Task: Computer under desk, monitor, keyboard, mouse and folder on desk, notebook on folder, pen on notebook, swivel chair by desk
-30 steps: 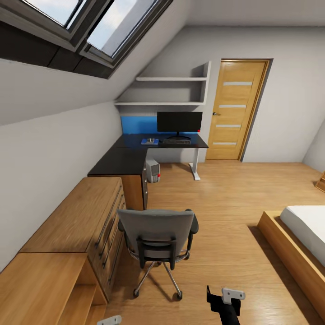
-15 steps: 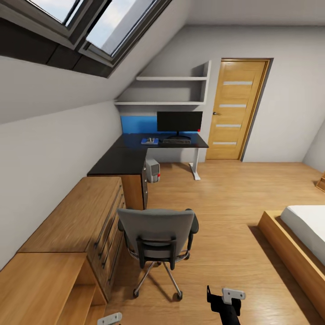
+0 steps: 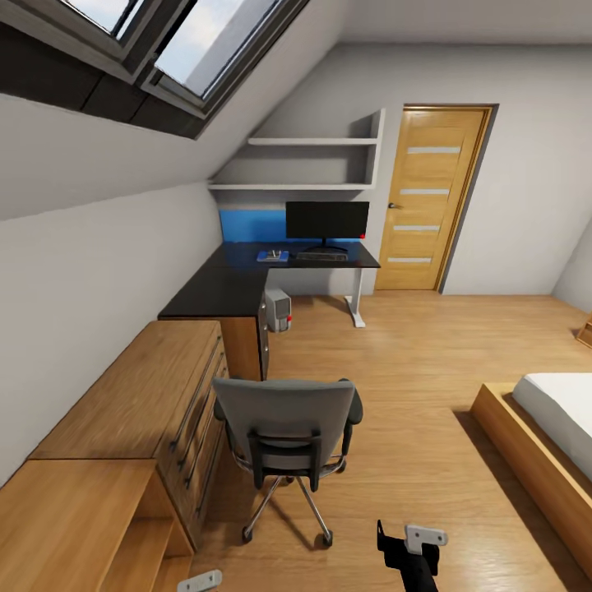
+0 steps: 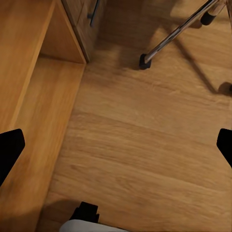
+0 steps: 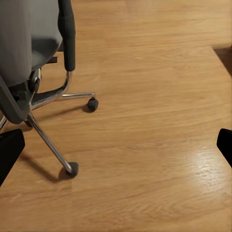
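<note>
Nothing but my camera has edged forward; both claws hang released as I approach the chair point(image 3: 288, 427) squarely, avoiding the dresser point(image 3: 140, 411).

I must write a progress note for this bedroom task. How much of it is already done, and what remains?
Looks done: the monitor stands on the desk, the keyboard lies before it, and the computer sits at the desk's edge. A blue item lies on the desk; too small to identify. In hand: nothing; both grippers look open and empty. Left: the swivel chair stands far from the desk, its seat hidden.
</note>
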